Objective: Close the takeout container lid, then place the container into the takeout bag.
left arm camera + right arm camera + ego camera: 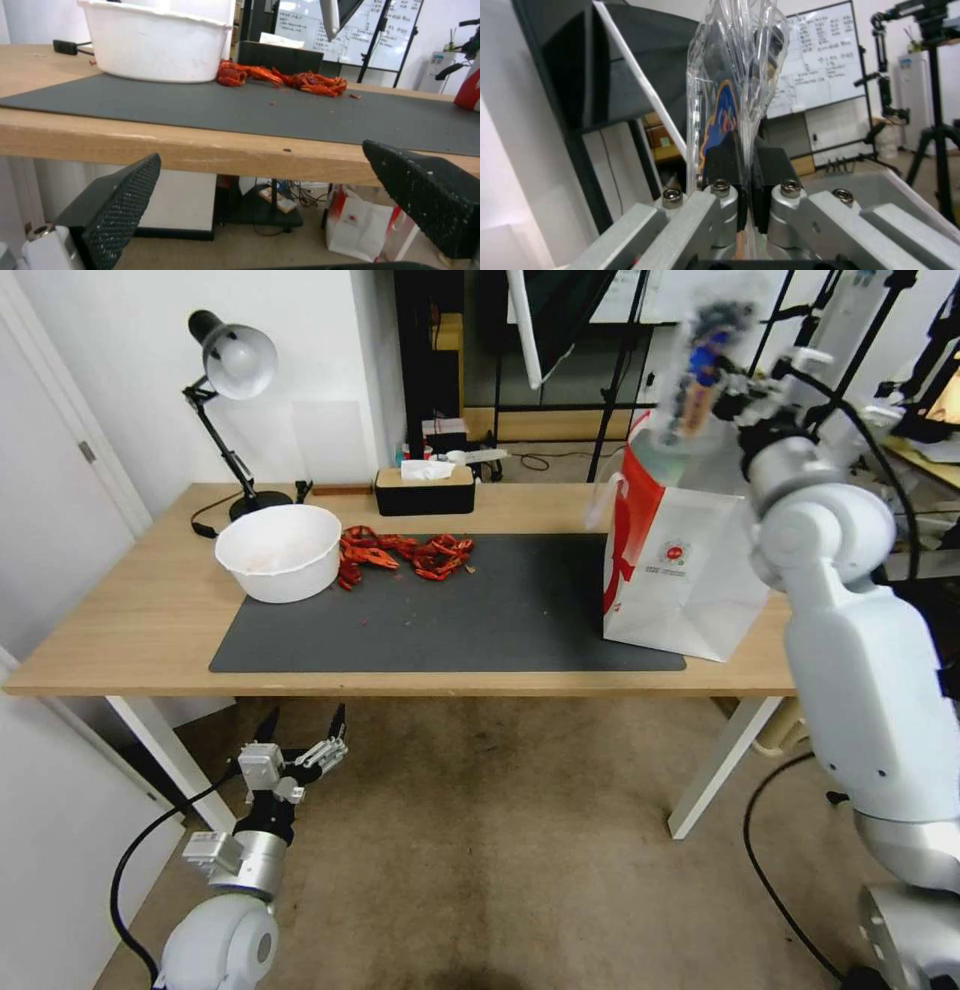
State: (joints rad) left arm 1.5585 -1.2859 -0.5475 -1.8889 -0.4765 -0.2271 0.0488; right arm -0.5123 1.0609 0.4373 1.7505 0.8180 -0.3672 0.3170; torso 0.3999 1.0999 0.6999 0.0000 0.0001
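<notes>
A clear plastic packet is pinched in the right gripper (pixel 747 210)'s jaws above the takeout bag (pixel 690 570); the left gripper (pixel 305 740)'s jaws hang open below the counter (pixel 120 640).

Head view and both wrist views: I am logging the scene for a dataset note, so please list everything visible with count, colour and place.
plastic packet: one, clear with dark and blue contents, held above the bag's open top
takeout bag: one, white with red side, upright at the table's right end
bowl: one, white, left part of the mat
crayfish: one pile, red, on the mat beside the bowl
mat: one, dark grey, on the table
tissue box: one, black, back edge of the table
desk lamp: one, black, back left corner
table: one, light wood
right gripper: shut on the plastic packet
left gripper: open, below the table's front edge
</notes>
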